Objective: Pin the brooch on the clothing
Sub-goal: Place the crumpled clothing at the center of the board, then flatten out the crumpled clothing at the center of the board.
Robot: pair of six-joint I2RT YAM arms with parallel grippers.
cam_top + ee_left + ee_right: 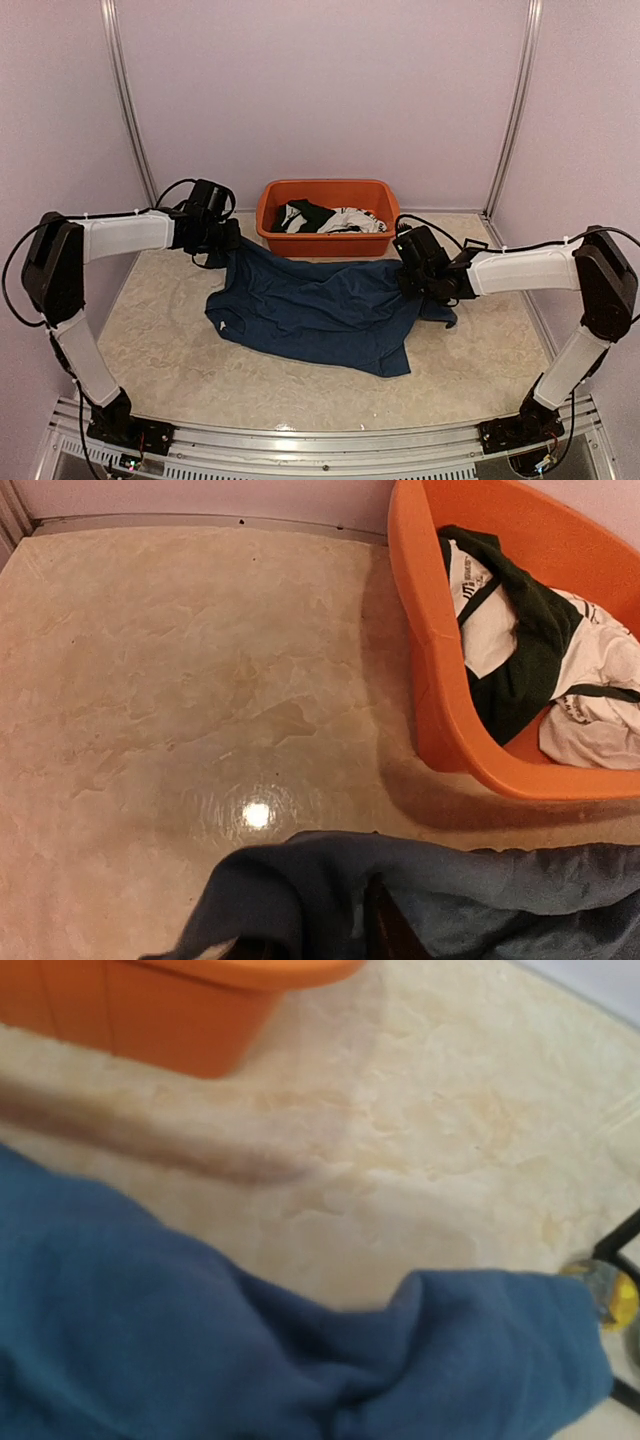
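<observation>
Soft, even light fills the top view; 1 round glare spot shines on the table [257, 815] in the left wrist view, a soft shadow beside the orange tub [430, 680]; the right wrist view is blurred, the clothing [150, 1340] unfocused.

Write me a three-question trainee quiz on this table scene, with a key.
1. True or false: the navy T-shirt lies inside the orange tub.
2. What lies in the orange tub? A) black and white garments B) a red towel C) a pair of shoes
3. In the top view, which tool is at the navy T-shirt's right-hand edge?

Key:
1. False. It is spread on the table in front of the tub.
2. A.
3. The right tool.
</observation>
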